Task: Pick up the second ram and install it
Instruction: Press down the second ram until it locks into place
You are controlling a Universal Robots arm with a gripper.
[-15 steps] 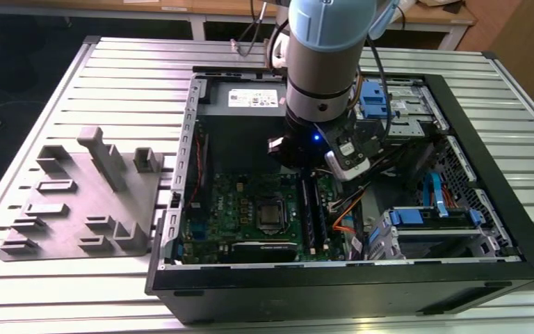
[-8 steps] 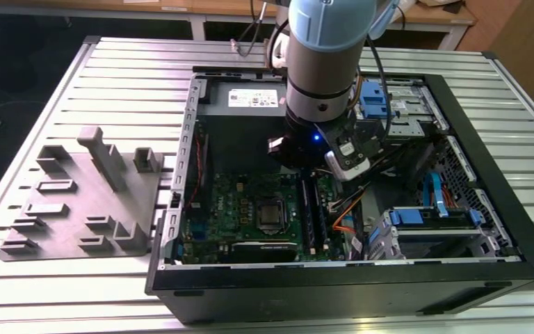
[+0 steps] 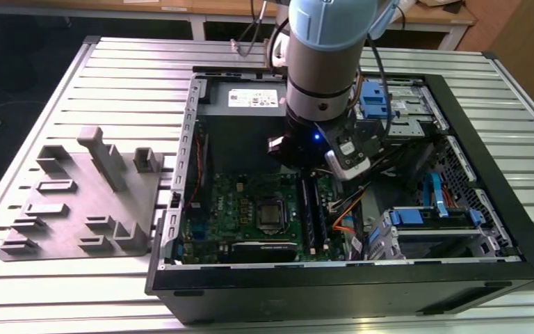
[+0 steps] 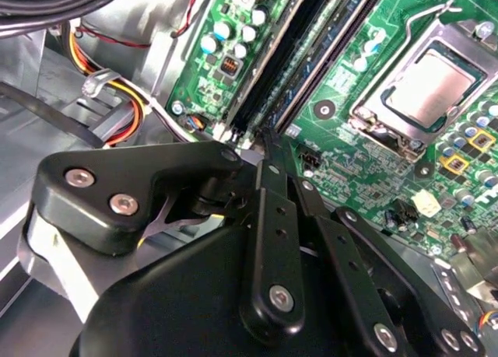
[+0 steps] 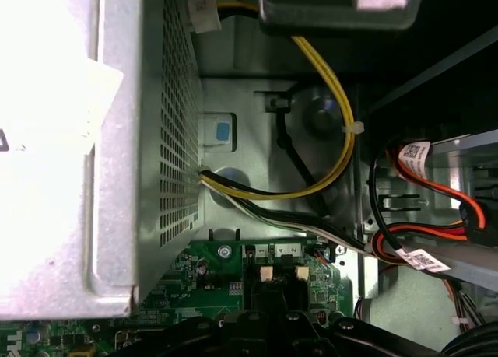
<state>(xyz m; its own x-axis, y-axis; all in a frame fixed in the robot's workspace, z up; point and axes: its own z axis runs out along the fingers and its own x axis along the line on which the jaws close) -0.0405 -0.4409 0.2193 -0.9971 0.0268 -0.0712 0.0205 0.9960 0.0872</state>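
While the arm hung low inside the open computer case (image 3: 489, 209), its gripper (image 4: 268, 139) sat right at the end of the memory slots (image 4: 303, 54) on the green motherboard (image 3: 239, 209). Its fingers were closed, with nothing between them. Dark ram sticks (image 3: 311, 209) stood in the slots just below the gripper, beside the processor socket (image 4: 424, 89). A grey holder tray (image 3: 81, 202) lay well apart, outside the case.

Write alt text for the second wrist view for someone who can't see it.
A black gripper reaches down to the end of long black memory slots on a green motherboard. A metal-framed processor socket sits beside the slots, and orange and yellow cables run along the grey case wall.
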